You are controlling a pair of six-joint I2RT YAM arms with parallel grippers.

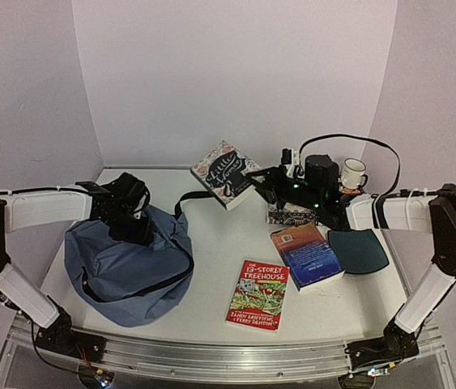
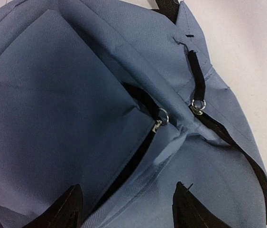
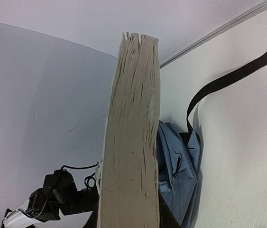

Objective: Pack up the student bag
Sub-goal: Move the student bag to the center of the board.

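Note:
The student bag [image 1: 130, 267], soft slate-blue, lies flat at the table's left. My left gripper [image 1: 134, 225] hovers over its upper edge. In the left wrist view the gripper [image 2: 128, 209] is open, its dark fingertips [image 2: 69, 209] apart above the fabric and gripping nothing. Just ahead of them are a dark zipper line and two ring pulls [image 2: 161, 118]. My right gripper [image 1: 264, 182] is shut on a patterned paperback [image 1: 226, 174], held off the table at centre back. Its page edge [image 3: 131, 133] fills the right wrist view and hides the fingers, with the bag [image 3: 178, 175] beyond.
A red "13-Storey Treehouse" book [image 1: 258, 294], a blue book [image 1: 307, 255] and a dark teal pad [image 1: 357, 250] lie right of centre. A white mug [image 1: 353, 173] and a patterned book [image 1: 288, 215] sit behind or under the right arm. A black bag strap [image 1: 191, 198] trails toward centre.

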